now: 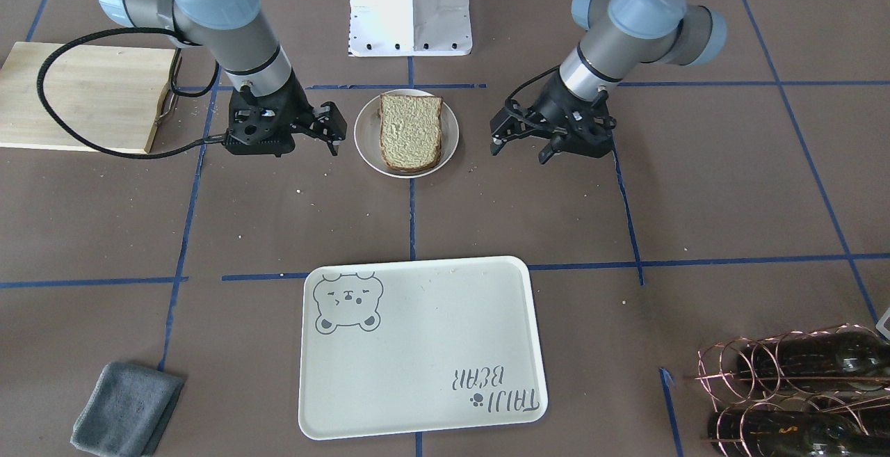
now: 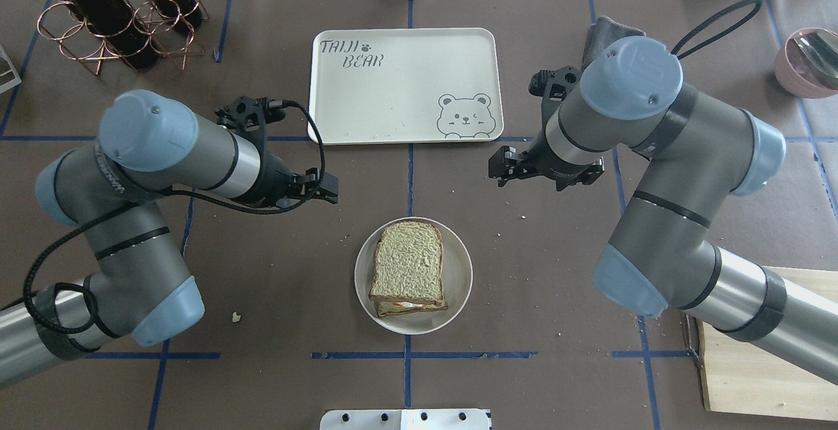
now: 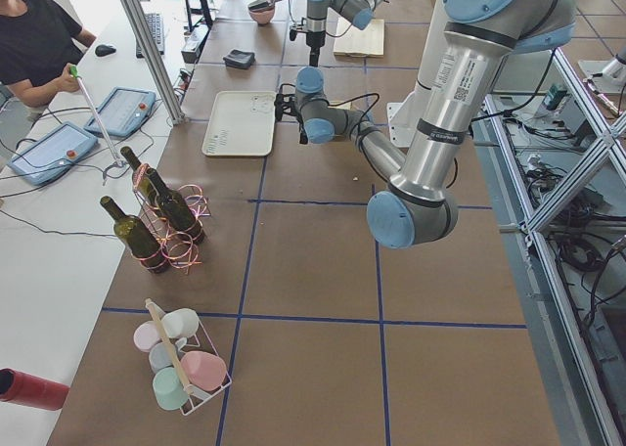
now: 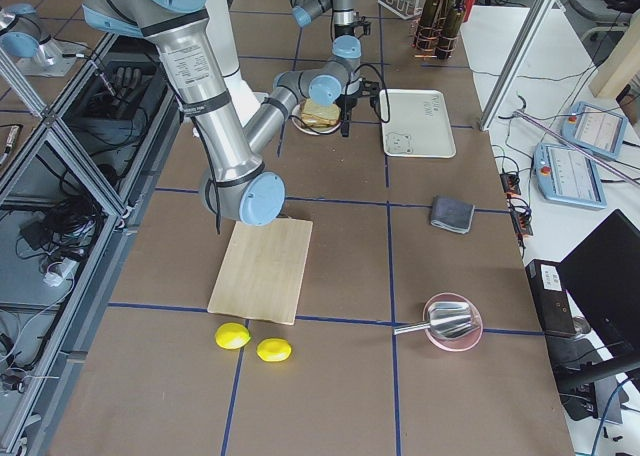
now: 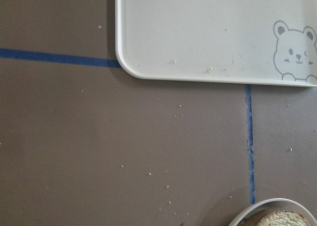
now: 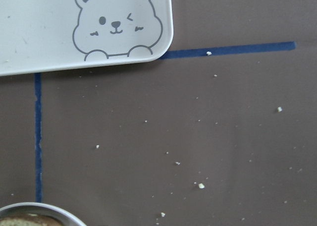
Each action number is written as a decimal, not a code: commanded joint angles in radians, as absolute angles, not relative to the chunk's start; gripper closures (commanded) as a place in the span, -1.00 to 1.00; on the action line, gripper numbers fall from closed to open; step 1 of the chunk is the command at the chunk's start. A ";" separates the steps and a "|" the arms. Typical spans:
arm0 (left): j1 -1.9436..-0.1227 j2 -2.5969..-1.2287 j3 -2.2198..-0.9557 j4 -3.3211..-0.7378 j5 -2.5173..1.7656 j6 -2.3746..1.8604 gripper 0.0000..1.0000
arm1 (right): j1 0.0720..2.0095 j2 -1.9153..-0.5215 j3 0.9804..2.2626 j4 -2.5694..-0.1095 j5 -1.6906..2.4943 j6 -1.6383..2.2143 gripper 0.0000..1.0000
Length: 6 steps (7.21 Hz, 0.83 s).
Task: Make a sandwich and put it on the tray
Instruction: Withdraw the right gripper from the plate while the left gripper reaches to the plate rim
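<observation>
The sandwich (image 1: 410, 130) lies on a small round white plate (image 1: 366, 138) between my two grippers; its top bread slice faces up. In the overhead view the sandwich (image 2: 409, 263) shows a white egg edge between the slices, on the plate (image 2: 458, 289). The cream bear tray (image 1: 417, 353) lies bare beyond it, also in the overhead view (image 2: 406, 83). My left gripper (image 1: 520, 154) is open and empty beside the plate. My right gripper (image 1: 332, 135) is open and empty on the other side. Both wrist views show the tray's corner (image 5: 198, 32) (image 6: 44, 42) and the plate's rim (image 5: 257, 208) (image 6: 29, 207).
A pale wooden cutting board (image 1: 76, 95) lies behind my right arm. A grey cloth (image 1: 125, 408) lies near the tray. A copper rack with wine bottles (image 1: 799, 387) stands at the far left corner. A pink bowl (image 2: 808, 60) sits far right. Two lemons (image 4: 250, 342) lie beyond the board.
</observation>
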State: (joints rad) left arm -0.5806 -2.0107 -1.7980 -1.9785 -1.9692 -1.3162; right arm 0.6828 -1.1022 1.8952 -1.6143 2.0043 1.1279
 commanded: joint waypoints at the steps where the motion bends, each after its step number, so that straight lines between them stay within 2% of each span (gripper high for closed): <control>1: -0.456 -2.042 -1.793 -1.905 -1.864 -1.376 -0.51 | 0.776 -1.143 1.925 -1.675 2.064 0.955 -1.00; 2: -0.428 -2.042 -1.786 -1.907 -1.862 -1.384 -0.29 | 0.819 -1.160 1.925 -1.674 2.106 0.907 -1.00; 6: -0.374 -2.055 -1.752 -1.913 -1.867 -1.397 0.09 | 0.876 -1.181 1.930 -1.669 2.148 0.859 -1.00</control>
